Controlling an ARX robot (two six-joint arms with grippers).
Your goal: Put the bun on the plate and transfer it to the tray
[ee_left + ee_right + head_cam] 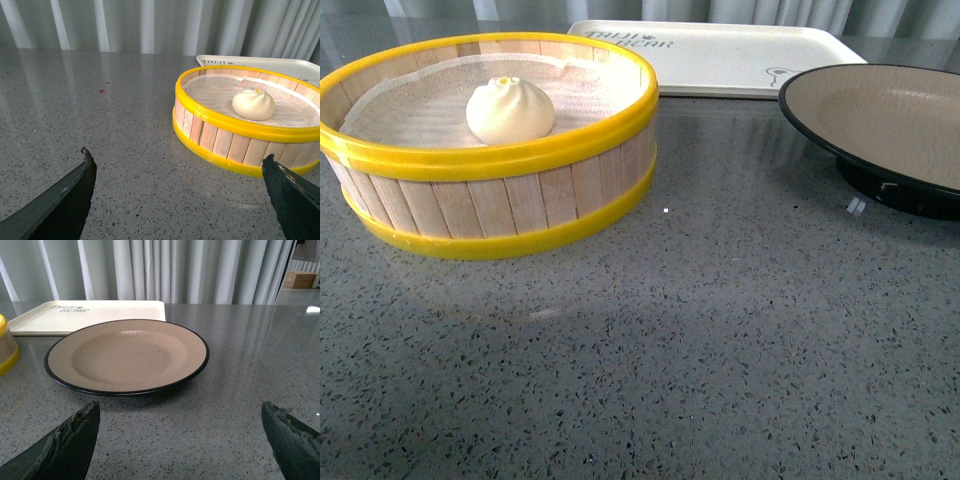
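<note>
Bun (510,110) sits in the basket (500,215), plate (900,125) bare at right, tray (720,60) behind both. Left pincer (178,156) and right pincer (178,405) gape, empty. Watch your reach: you may clip the basket rim or squash the soft bun.

Front overlooks all; low wrists: left faces steamer (235,150), right plate (125,355); tray (720,65) shared.
</note>
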